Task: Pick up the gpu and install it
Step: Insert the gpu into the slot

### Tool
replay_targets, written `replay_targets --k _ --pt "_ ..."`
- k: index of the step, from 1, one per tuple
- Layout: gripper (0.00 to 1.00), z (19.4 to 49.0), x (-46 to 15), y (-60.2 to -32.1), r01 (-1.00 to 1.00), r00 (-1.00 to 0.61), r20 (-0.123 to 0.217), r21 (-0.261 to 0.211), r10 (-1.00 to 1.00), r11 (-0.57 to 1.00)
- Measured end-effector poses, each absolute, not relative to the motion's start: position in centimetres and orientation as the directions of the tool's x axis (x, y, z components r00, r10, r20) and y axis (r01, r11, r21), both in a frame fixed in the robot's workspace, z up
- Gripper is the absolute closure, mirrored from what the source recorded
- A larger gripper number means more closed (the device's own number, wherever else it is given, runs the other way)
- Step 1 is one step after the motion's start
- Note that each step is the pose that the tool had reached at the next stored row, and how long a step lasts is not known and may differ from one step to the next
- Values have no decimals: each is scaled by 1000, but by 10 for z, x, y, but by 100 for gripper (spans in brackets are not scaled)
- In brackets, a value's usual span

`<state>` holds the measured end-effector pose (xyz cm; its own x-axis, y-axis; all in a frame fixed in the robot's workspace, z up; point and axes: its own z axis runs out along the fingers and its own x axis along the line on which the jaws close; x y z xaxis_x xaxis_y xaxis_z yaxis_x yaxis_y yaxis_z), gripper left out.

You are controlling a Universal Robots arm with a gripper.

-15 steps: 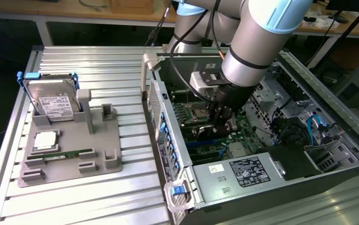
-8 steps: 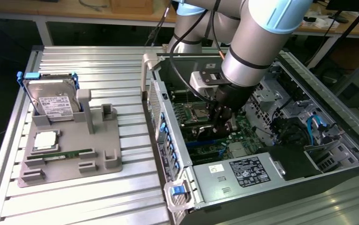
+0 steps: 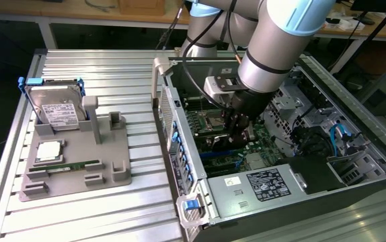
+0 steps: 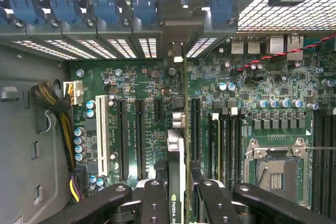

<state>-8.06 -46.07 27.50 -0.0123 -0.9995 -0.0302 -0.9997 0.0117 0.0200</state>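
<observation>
Gripper (image 4: 181, 184) tight around gpu (image 4: 176, 148) over motherboard (image 4: 136, 80)

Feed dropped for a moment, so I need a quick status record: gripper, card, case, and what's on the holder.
gripper: black two-finger gripper, shut on gpu
held: gpu, thin dark card with silvery bracket, edge-on over green motherboard slots
seated: cannot tell
case: open dark computer case, arm reaching inside
holder: grey tray, exterior view's left, holding silver hard drive and narrow green memory stick
</observation>
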Motion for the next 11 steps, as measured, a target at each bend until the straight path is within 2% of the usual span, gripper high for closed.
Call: replay_targets --k 11 --pt "73 275 -81 -461 -1000 -12 -30 20 -999 12"
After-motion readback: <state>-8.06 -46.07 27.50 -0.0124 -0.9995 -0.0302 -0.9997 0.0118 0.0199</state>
